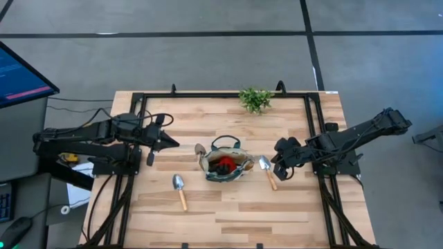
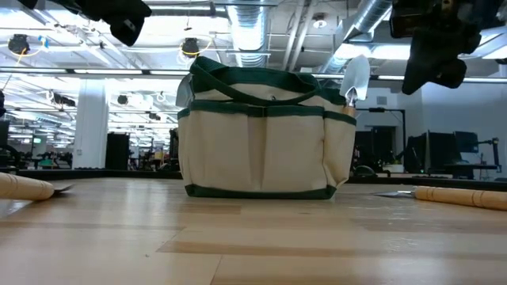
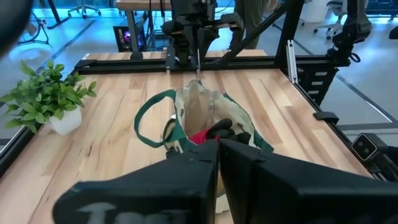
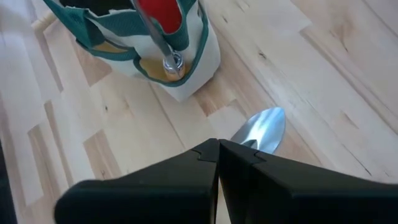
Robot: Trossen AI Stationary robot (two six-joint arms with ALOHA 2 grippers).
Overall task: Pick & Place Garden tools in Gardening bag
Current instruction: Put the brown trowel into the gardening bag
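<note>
The left gripper (image 1: 172, 144) hung fully closed and empty above the table (image 1: 291, 207), left of the bag (image 1: 225, 166); the right gripper (image 1: 275, 163) was likewise closed on nothing, just right of a trowel (image 1: 266, 171) lying beside the bag; a second trowel (image 1: 179, 190) lay nearer the front, both with blades toward the back and handles toward the front; the low view showed a trowel blade (image 2: 355, 79) standing upright at the bag's rim; the left wrist view showed red and black items (image 3: 214, 132) inside; a plant (image 1: 255, 99) stood at the back.
</note>
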